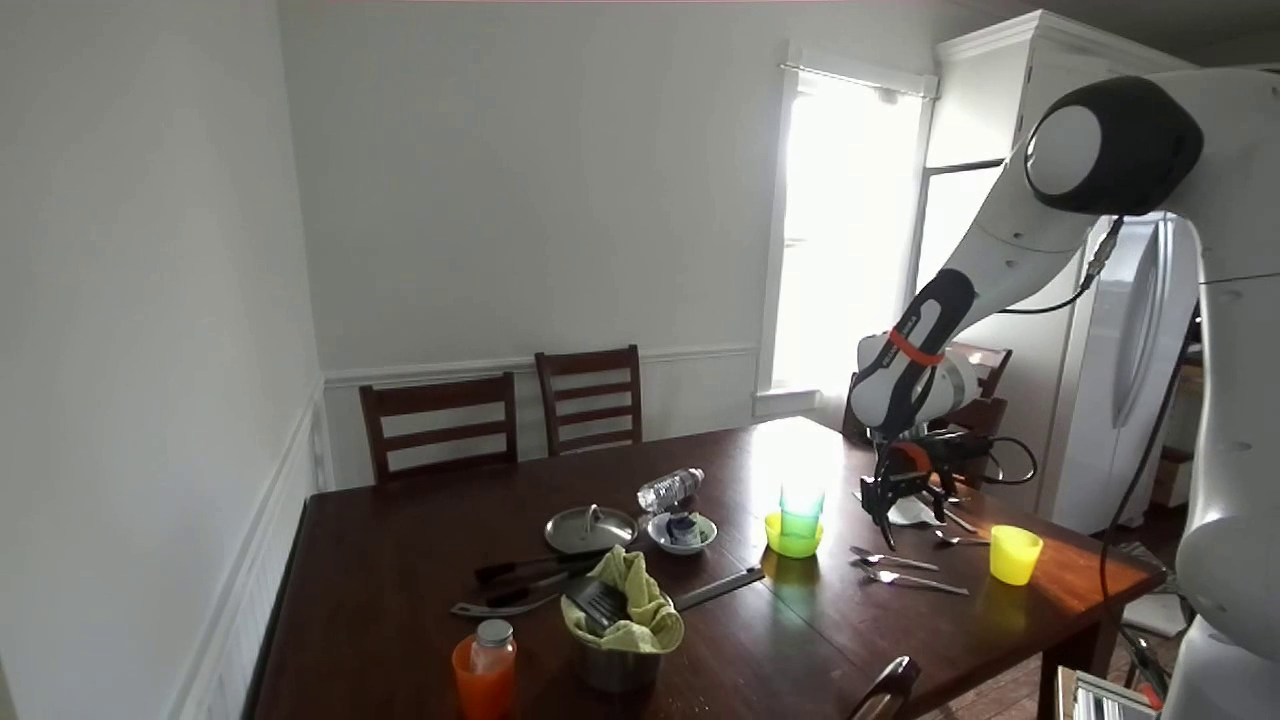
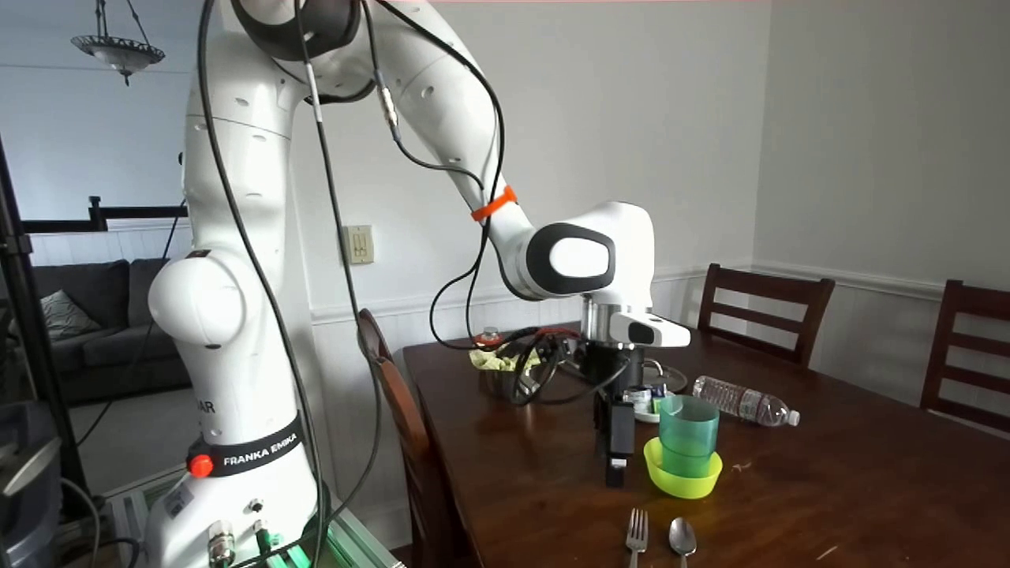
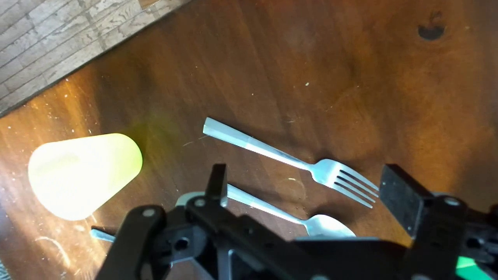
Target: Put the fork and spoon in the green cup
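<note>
Fork [image 3: 280, 155]: flat on the table [image 3: 272, 77]; probably best pinched across its handle.
Fingers [image 3: 402, 198]: wide apart, holding nothing; likely need turning, or they would close lengthwise.
Spoon [image 3: 328, 226]: beside the fork, handle end hidden behind a finger.
Green cup [image 2: 688, 426]: upright inside a yellow-green bowl [image 2: 685, 491]; barely in the wrist view, if at all.

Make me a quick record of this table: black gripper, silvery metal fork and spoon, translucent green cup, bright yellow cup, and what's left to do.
Gripper: open, holding nothing
Fork: lying on the dark wooden table
Spoon: on the table beside the fork, not touching it
Green cup: upright inside a lime-yellow bowl; no cutlery visible in it
Yellow cup: upright on the table
Left to do: fork and spoon into the green cup
</note>
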Available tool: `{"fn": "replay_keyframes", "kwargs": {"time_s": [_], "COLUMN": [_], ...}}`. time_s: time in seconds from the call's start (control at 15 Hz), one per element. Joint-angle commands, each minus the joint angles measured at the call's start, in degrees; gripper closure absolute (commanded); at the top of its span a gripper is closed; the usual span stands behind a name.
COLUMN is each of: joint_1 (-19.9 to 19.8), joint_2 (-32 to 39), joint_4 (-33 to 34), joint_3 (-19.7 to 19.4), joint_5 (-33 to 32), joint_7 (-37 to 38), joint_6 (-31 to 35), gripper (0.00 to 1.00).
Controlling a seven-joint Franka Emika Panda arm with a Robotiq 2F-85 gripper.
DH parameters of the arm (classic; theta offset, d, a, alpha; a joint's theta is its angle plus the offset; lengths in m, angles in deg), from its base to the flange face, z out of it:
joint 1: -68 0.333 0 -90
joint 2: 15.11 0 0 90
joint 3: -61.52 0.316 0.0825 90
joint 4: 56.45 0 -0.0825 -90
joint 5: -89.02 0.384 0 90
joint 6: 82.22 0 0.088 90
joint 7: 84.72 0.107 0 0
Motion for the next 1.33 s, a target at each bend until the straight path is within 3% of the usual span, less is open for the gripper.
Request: {"fn": "replay_keyframes", "kwargs": {"time_s": [0.0,0.53,1.27], "joint_1": [3.4,9.6,12.6], "joint_2": [6.9,16.1,22.4], "joint_4": [3.4,6.8,9.2], "joint_3": [-2.5,-5.4,-6.9], "joint_5": [-1.5,-0.4,1.8], "joint_7": [2.5,3.6,3.7], "joint_6": [3.2,8.8,13.7], "gripper": [0.00,0.00,0.00]}}
